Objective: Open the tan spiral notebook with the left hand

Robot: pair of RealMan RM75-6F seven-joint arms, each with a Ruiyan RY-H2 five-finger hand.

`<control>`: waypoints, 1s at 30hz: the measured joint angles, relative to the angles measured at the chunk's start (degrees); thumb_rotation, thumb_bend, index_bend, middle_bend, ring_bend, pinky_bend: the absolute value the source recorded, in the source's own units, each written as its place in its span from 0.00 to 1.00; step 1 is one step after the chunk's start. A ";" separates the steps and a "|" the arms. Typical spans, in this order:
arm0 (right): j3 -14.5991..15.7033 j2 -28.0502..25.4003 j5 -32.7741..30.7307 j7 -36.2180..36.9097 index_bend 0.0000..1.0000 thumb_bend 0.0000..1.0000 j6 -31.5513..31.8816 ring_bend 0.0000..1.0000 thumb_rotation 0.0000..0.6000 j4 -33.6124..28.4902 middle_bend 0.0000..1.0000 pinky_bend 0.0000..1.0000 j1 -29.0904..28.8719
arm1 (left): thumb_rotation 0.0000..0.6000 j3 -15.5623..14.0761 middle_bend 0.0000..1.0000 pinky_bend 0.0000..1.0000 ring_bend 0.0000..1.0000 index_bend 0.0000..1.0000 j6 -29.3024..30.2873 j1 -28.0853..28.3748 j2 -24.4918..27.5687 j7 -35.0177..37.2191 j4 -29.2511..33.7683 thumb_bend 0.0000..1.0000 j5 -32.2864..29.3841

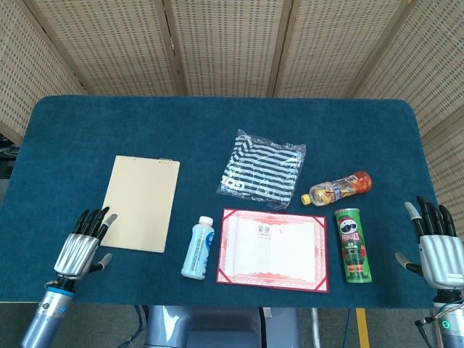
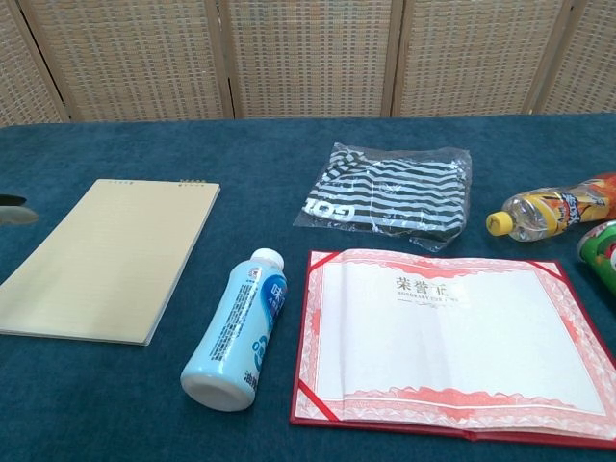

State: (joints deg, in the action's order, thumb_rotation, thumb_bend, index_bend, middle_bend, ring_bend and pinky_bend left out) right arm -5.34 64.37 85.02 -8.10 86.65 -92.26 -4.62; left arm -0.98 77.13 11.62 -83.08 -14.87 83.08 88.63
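The tan spiral notebook (image 1: 141, 202) lies closed and flat on the blue table (image 1: 87, 130), left of centre, with its binding along the far edge; the chest view shows the notebook (image 2: 114, 258) at the left. My left hand (image 1: 81, 246) hovers open at the near left, its fingertips just off the notebook's near left corner. My right hand (image 1: 435, 243) is open at the near right edge, far from the notebook. Only the fingertips of my left hand show in the chest view.
A white-and-blue bottle (image 1: 198, 247) lies just right of the notebook. Beside it is a red-bordered certificate (image 1: 273, 249), then a green chips can (image 1: 352, 244). A striped packaged garment (image 1: 262, 170) and an orange drink bottle (image 1: 340, 188) lie further back.
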 measured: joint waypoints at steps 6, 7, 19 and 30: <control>0.06 -0.17 -0.27 0.80 0.03 0.05 -0.25 0.00 1.00 -0.32 0.00 0.00 0.07 | 1.00 -0.02 0.00 0.00 0.00 0.00 -1.65 0.57 -2.00 -0.55 -2.37 0.32 -0.74; 0.05 -0.21 -0.30 0.88 0.03 0.05 -0.30 0.00 1.00 -0.35 0.00 0.00 0.07 | 1.00 0.00 0.00 0.00 0.00 0.00 -2.04 0.70 -2.31 -0.60 -2.73 0.33 -0.97; 0.20 -0.27 -0.11 1.74 0.03 0.05 -0.36 0.00 1.00 -0.40 0.00 0.00 0.14 | 1.00 0.78 0.00 0.00 0.00 0.00 -5.97 2.39 -6.03 -1.59 -7.02 0.33 -3.90; 0.16 -0.31 -0.15 2.67 0.03 0.05 -0.39 0.00 1.00 -0.49 0.00 0.00 0.18 | 1.00 1.95 0.00 0.00 0.00 0.00 -8.18 4.39 -8.43 -2.50 -9.17 0.33 -5.34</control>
State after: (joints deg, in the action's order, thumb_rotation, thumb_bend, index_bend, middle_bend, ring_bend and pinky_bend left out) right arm -5.17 64.06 84.88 -5.43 86.26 -92.75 -4.44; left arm 0.97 68.96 16.01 -91.51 -17.37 73.91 83.29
